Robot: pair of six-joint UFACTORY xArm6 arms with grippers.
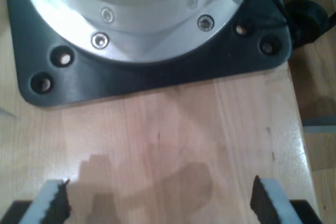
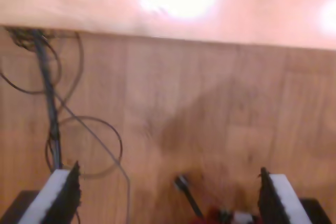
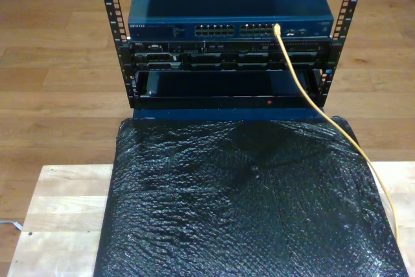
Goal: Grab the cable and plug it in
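The yellow-orange cable runs from a port on the blue network switch, where its end sits, down across the rack front and over the black sheet toward the exterior view's lower right. My first gripper is open above bare wooden tabletop, with nothing between its fingers. My second gripper is also open, hanging over a wooden floor past a table edge, with nothing held between its fingers.
A black base plate with a silver flange lies ahead of my first gripper. Thin dark wires loop on the floor. A black bubble-wrap sheet covers the wooden table in front of the rack.
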